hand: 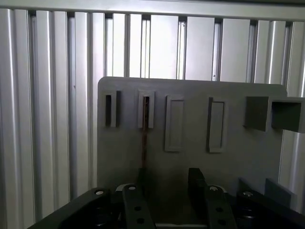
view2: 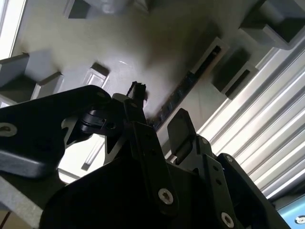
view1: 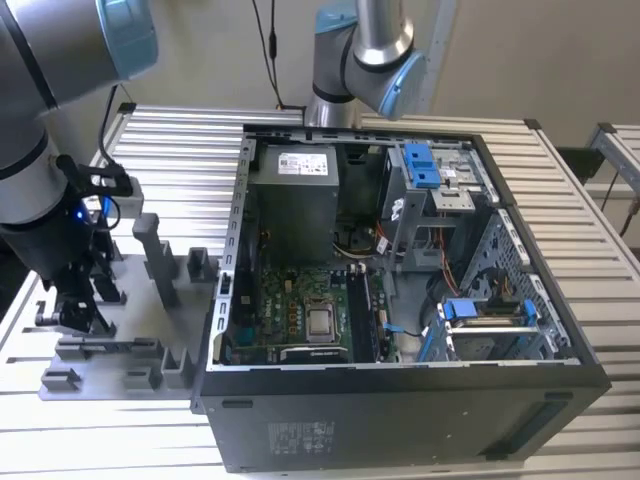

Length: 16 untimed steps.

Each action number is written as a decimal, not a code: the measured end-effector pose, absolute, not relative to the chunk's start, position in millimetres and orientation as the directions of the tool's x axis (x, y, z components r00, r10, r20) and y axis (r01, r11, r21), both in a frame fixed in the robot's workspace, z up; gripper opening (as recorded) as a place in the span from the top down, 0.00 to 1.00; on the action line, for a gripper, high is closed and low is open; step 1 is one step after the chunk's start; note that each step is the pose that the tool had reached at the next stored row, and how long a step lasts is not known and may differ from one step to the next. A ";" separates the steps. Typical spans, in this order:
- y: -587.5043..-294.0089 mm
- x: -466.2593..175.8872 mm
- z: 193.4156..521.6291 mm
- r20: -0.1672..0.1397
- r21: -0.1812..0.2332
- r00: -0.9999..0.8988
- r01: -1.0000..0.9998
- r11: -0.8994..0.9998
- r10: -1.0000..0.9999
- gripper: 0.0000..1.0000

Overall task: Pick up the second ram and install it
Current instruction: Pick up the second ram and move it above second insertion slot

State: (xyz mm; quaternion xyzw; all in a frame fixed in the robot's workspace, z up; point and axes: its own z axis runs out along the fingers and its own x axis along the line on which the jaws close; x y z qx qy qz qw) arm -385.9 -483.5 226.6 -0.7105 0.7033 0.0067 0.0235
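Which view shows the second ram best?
The second wrist view: the second ram runs as a dark strip from a grey holder slot to between the open jaws. The first wrist view shows it edge-on, a thin line. In the exterior view, by the gripper, it is too small to tell.

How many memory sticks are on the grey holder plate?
1: the second ram stands on edge in the grey holder plate, near the open gripper. The arm may hide others.
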 end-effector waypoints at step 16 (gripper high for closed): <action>-485.2 -385.9 219.5 -0.040 -0.024 0.011 -1.000 -0.010 -0.999 0.52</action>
